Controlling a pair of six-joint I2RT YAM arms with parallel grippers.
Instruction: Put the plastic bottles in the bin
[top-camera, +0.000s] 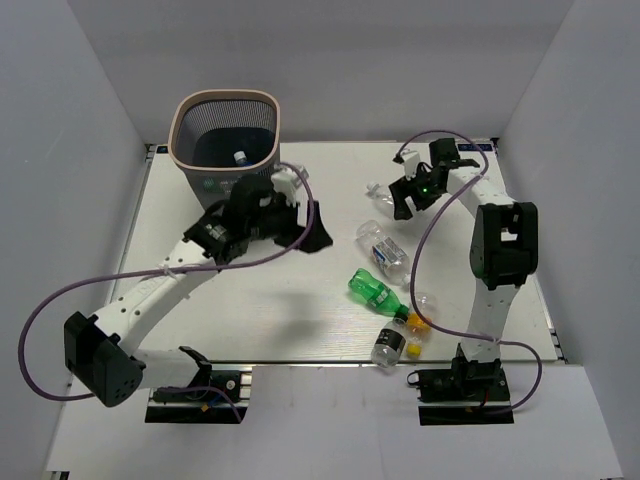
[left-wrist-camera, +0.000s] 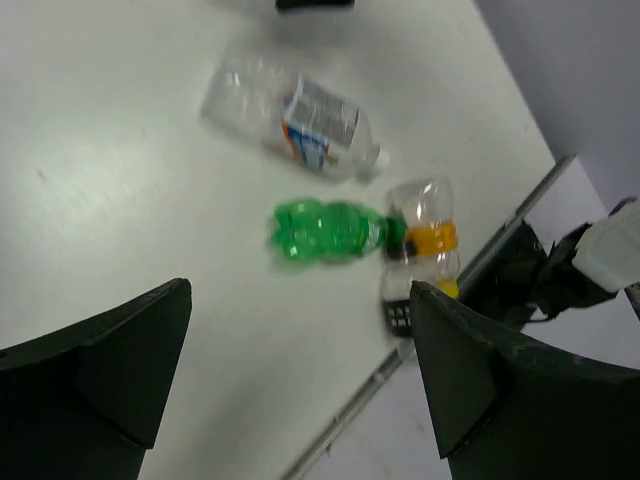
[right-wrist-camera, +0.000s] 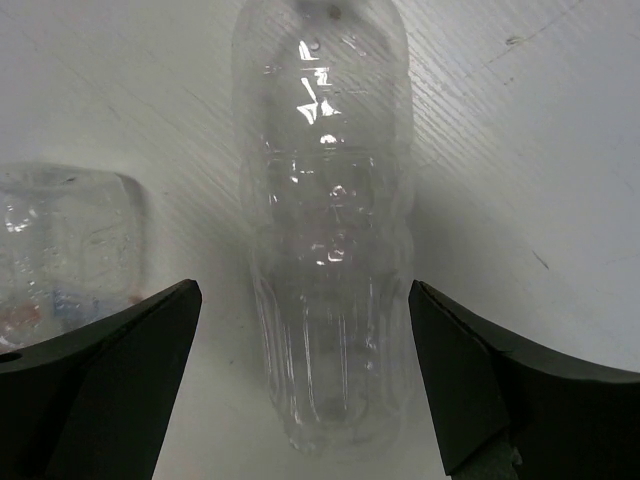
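A labelled bottle (right-wrist-camera: 60, 250) lies just beside the clear bottle (right-wrist-camera: 325, 250); elsewhere open table (right-wrist-camera: 520, 150).

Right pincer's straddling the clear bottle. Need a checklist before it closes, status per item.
1. Right pincer open: ok.
2. Clear bottle lying lengthwise between its fingers: ok.
3. Neighbouring bottle clear of the closing finger: cannot tell, it lies close.
4. Left pincer open and empty: ok.
5. Bin upright, mouth unblocked: ok.
6. Route to the bin: likely not ok, left arm sits in front of it.
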